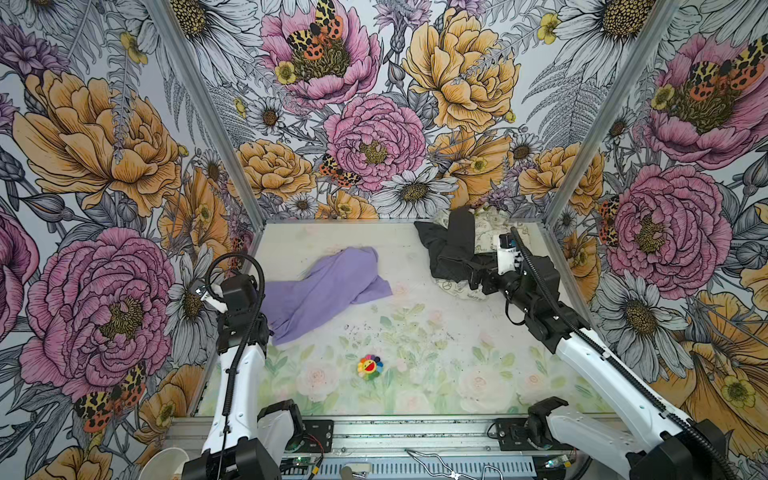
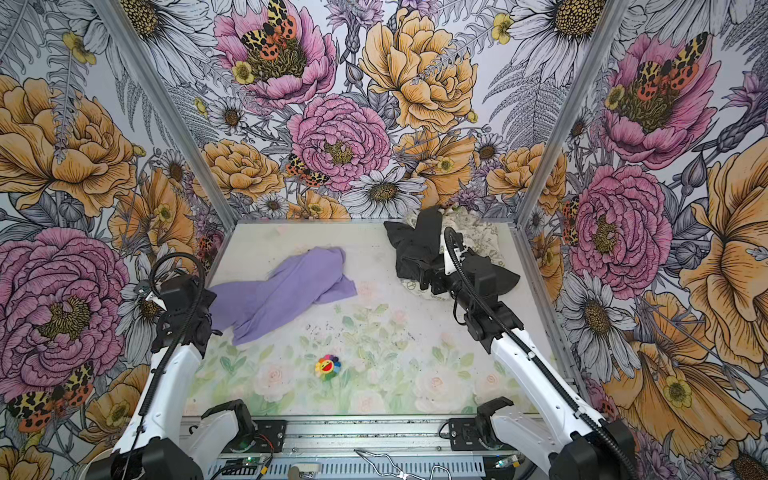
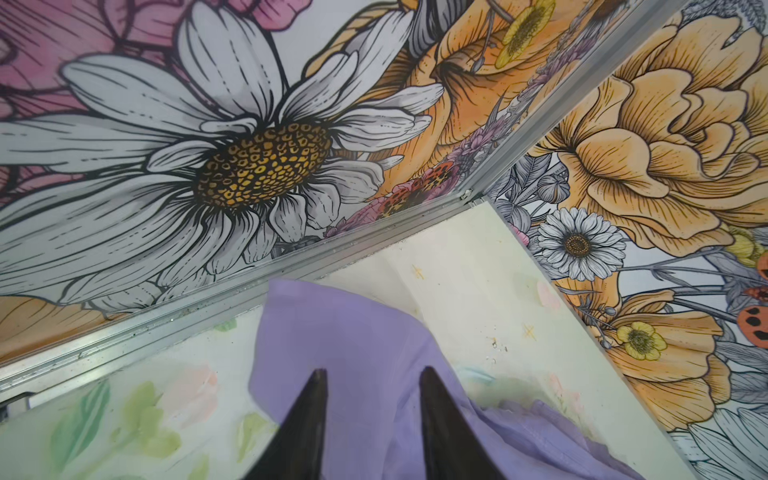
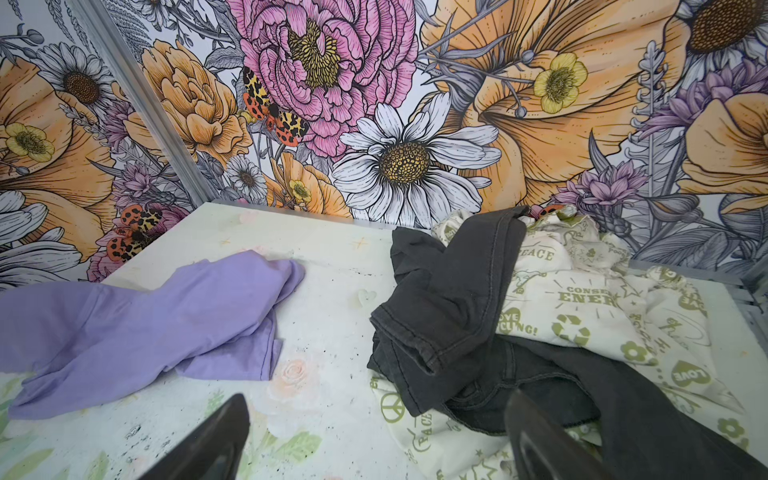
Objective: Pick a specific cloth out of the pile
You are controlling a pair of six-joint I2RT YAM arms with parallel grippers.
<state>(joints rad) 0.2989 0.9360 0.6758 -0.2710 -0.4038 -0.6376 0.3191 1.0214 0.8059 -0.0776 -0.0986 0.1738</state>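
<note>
The lavender cloth [image 1: 328,286] [image 2: 286,291] lies spread and rumpled on the left half of the table, apart from the pile. My left gripper [image 3: 372,371] hangs over its left end by the side wall. Its fingers stand apart, with the cloth [image 3: 345,332] lying slack between and under them. At the back right lies the pile: a black garment [image 1: 449,245] [image 4: 449,307] draped over a cream printed cloth [image 4: 582,299]. My right gripper [image 4: 378,399] is wide open at the pile's near edge, holding nothing. The cloth [image 4: 145,324] also shows in the right wrist view.
A small rainbow flower toy [image 1: 370,366] [image 2: 328,365] sits near the front middle of the table. Floral walls with aluminium rails [image 3: 208,303] close in the left, back and right sides. The left arm's wrist [image 1: 237,299] is close to the left wall.
</note>
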